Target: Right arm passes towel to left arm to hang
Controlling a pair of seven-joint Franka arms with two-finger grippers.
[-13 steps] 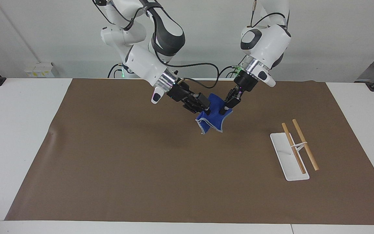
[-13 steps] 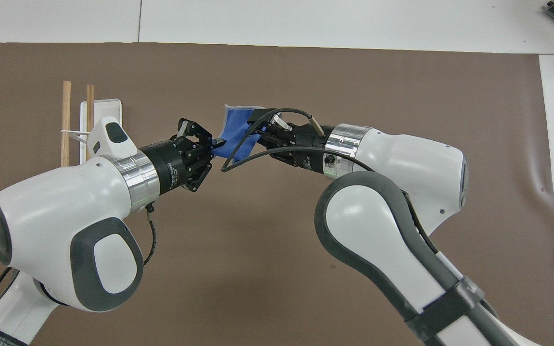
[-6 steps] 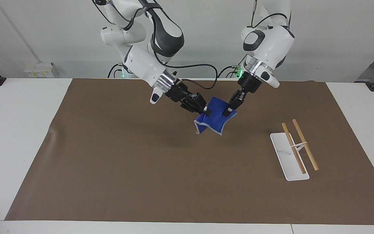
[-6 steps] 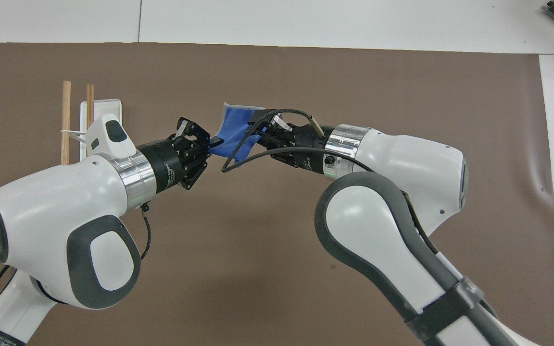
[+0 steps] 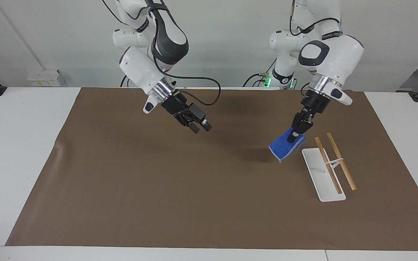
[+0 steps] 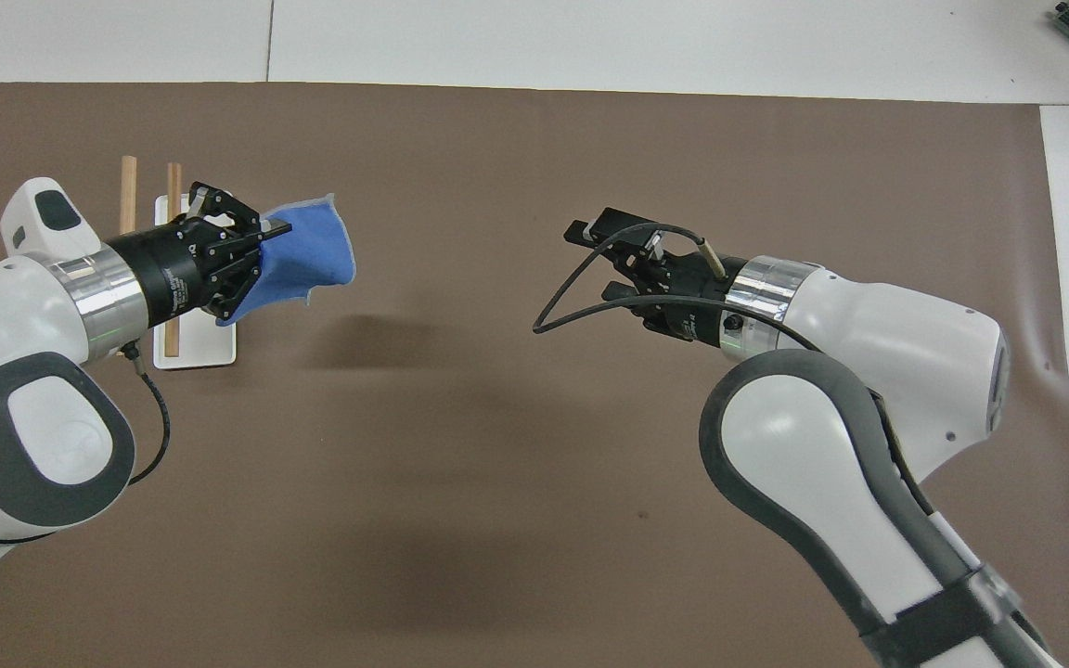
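My left gripper [image 5: 296, 136] is shut on one edge of the blue towel [image 5: 282, 147]. It holds the towel in the air over the brown mat, right beside the rack's end that lies nearer to the robots. The towel hangs bunched below the fingers. In the overhead view the left gripper [image 6: 262, 247] overlaps the rack and the towel [image 6: 314, 256] spreads out from it toward the mat's middle. My right gripper [image 5: 201, 128] is open and empty, raised over the middle of the mat, and also shows in the overhead view [image 6: 596, 263].
The rack is a white base plate [image 5: 324, 185] with two wooden rods [image 5: 340, 161] held above it, toward the left arm's end; it also shows in the overhead view [image 6: 197, 349]. The brown mat [image 5: 158, 181] covers most of the white table.
The right gripper has opened, let go of the towel and drawn back toward its own end. The left gripper has carried the towel away to the rack.
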